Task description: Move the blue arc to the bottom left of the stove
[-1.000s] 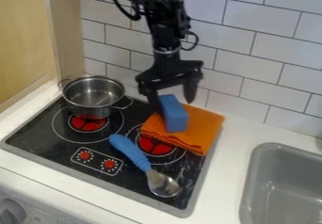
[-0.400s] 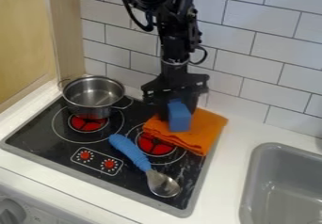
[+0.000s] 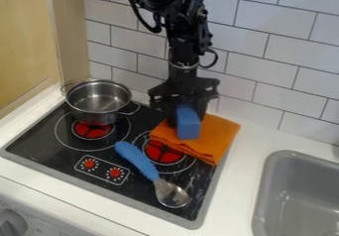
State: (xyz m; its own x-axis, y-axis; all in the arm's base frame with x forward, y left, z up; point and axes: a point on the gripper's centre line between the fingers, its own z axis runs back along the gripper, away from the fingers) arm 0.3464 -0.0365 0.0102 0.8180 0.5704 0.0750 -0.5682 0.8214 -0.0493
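I have the gripper (image 3: 187, 115) closed on the blue arc (image 3: 188, 126), its fingers at either side of the piece's upper part. Under the hand, the arc is at the folded orange cloth (image 3: 217, 136); I can't tell whether its lower edge is touching the fabric. My step now, as I judge it, is the lift: I'd go straight up, with the grip kept firm, and check that the cloth isn't coming along before I go sideways.

Just off the hand, toward the camera and left in my view, lies the spoon (image 3: 138, 158); farther left is the metal pot (image 3: 93, 114), one handle pointing my way. I'd carry high enough to clear both, passing between them, then on over the near-left part of the stove (image 3: 41, 143), well apart from the hand. There I'd lower slowly, let the arc settle flat, and only then release.
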